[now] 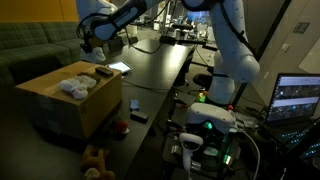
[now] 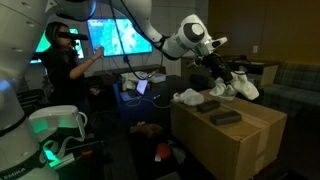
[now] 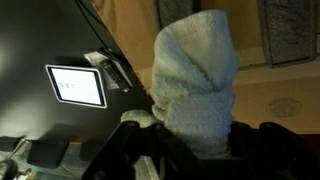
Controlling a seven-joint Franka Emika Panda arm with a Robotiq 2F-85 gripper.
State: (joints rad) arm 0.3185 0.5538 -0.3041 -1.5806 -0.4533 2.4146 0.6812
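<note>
My gripper (image 3: 190,142) is shut on a white fluffy cloth (image 3: 195,80), which fills the gap between the dark fingers (image 3: 258,140) in the wrist view. In both exterior views the gripper (image 1: 91,45) (image 2: 218,68) hangs just above the top of a cardboard box (image 1: 60,108) (image 2: 235,140), with the white cloth (image 1: 103,71) (image 2: 240,87) dangling under it. A second white fluffy item (image 1: 72,86) (image 2: 188,97) lies on the box top, apart from the gripper. Nearby on the box lies a dark flat object (image 2: 222,117).
A long black table (image 1: 150,70) runs beside the box and carries a lit tablet (image 3: 75,85) (image 1: 119,67). A person wearing a headset (image 2: 65,60) stands behind it. A brown plush toy (image 1: 95,158) lies on the table; an open laptop (image 1: 300,97) sits near the robot base.
</note>
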